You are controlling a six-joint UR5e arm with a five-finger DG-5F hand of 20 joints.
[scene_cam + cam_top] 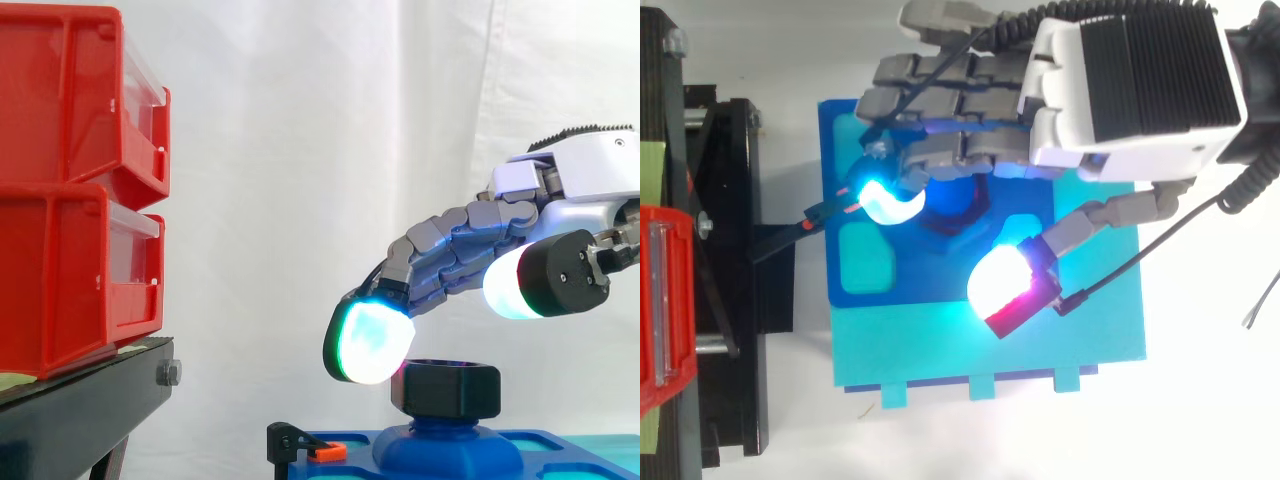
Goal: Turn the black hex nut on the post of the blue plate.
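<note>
Far left of the black hex nut (447, 388): stacked red plastic bins (60, 150) on a black metal stand (80, 410), well apart from it. Lower left of the nut, a small black clamp with an orange tab (308, 448) sits at the edge of the blue plate (840, 140). The nut itself sits on the blue post, on a domed base in the middle of the plate.

The robot hand (1130, 80) arches over the nut, spread wide and holding nothing. The cyan-green fingertip (368, 343) is just beside the nut's upper left corner; contact is too close to call. The white-red thumb pad (515, 283) is up and right of the nut, clearly apart.

Risks, as I judge them: with only one side bearing on the nut, the fingertip skids over a corner and the nut doesn't turn. If the thumb closes too high, it lands above the nut's top face and the pinch misses the flats. Pressing down rather than sideways loads the post without giving any rotation.
</note>
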